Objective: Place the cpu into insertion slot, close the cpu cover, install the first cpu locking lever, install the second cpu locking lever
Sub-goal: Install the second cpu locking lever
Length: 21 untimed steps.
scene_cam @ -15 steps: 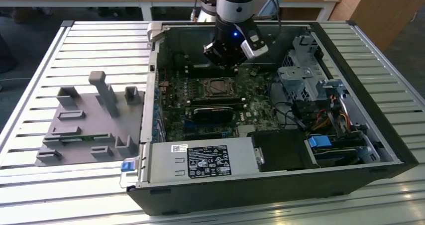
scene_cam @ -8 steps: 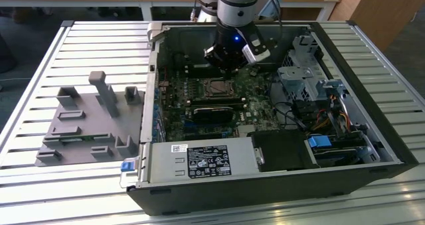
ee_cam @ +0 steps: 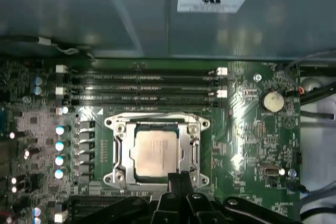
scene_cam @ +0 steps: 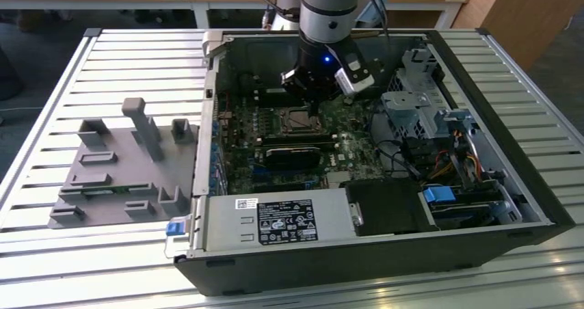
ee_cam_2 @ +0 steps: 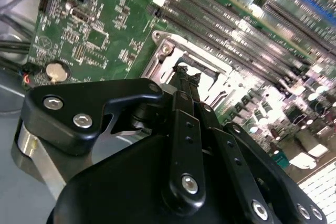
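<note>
An opened computer case (scene_cam: 383, 254) is shown lying on a slatted table (scene_cam: 55, 268), with the green motherboard (ee_cam: 257, 129) exposed inside it. The insertion slot (ee_cam: 111, 178) is taken as the landmark. The cpu (ee_cam: 156, 152), a dull metal square, is seen seated flat within the slot. The cpu cover (ee_cam: 190, 145) is lowered over it, so that the chip shows through the cover's square window. The claw (ee_cam: 178, 176) is poised directly at the slot's edge, its two dark fingers (ee_cam_2: 185, 77) pressed narrowly together with nothing held between them; in the second wrist view the tips are seen at the metal frame of the slot. Whether they touch the frame cannot be told. Four long memory slots (ee_cam: 142, 87) lie just beside the slot, and a round coin battery (ee_cam: 273, 99) is mounted farther off on the board. A grey fixture block (scene_cam: 119, 172) rests on the table, well apart from the slot, outside the case.
</note>
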Motion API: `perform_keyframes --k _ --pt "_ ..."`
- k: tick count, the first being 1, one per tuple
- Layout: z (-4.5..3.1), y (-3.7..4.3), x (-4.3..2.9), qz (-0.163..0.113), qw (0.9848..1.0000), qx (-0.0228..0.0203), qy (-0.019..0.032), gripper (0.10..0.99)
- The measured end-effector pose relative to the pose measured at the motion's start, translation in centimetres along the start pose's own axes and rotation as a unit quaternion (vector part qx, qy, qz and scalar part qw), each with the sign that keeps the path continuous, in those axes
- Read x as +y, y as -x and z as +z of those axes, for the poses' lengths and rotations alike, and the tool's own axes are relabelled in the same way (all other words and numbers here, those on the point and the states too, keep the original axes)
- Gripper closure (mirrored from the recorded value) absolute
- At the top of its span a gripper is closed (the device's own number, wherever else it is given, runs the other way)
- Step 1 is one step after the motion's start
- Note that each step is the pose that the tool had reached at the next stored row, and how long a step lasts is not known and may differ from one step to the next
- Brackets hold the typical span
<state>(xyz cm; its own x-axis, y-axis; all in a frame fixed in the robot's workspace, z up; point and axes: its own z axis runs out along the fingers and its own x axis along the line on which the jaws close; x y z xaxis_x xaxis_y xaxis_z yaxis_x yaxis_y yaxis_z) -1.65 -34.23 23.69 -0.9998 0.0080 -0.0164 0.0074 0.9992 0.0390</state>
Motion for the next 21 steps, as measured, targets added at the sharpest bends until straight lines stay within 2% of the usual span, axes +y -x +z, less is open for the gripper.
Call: perform_keyframes --k 1,2,5,6,21 --pt "-0.01 0.00 -0.19 0.000 1.0000 0.0000 0.0018 0.973" --pt "-0.01 0.00 -0.31 0.000 1.0000 0.0005 0.0060 0.973" --pt "-0.02 0.01 -0.57 0.001 0.9995 0.0035 0.0308 0.973" --pt "-0.02 0.01 -0.68 0.001 0.9994 0.0042 0.0343 0.973" --pt "-0.06 0.02 -2.88 0.001 0.9994 0.0043 0.0356 0.973"
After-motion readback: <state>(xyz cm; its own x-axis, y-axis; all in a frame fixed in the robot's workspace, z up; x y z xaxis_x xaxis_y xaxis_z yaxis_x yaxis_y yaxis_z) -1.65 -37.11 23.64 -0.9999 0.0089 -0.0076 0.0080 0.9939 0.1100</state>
